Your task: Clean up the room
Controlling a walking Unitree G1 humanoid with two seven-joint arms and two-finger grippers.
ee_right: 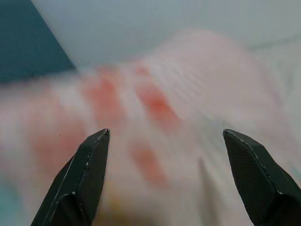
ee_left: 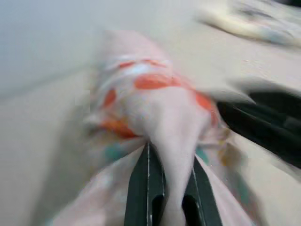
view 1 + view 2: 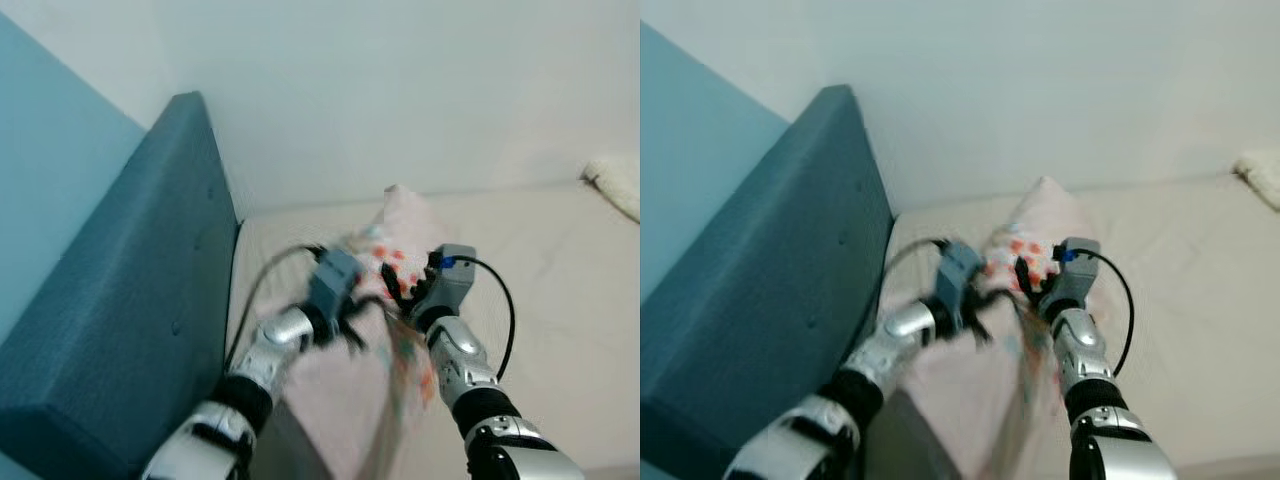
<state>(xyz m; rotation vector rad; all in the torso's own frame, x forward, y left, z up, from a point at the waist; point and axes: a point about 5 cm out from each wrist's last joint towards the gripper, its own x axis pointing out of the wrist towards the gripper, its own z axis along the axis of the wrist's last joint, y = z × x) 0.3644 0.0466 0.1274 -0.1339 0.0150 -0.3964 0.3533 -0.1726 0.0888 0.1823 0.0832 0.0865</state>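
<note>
pink cloth with orange and teal spots rises bunched from the bed, near its head edge beside the blue padded headboard. left pincer is clamped narrow on a pinched fold of it. right pincer stands wide apart just before the cloth, gripping nothing. white bundle lies at the bed's far right edge.

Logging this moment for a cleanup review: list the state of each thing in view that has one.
Pink patterned pillow: lifted at one end above the bed, blurred.
Left gripper: shut on a fold of the pillow.
Right gripper: open, fingers spread against the pillow.
Bed: bare beige sheet.
</note>
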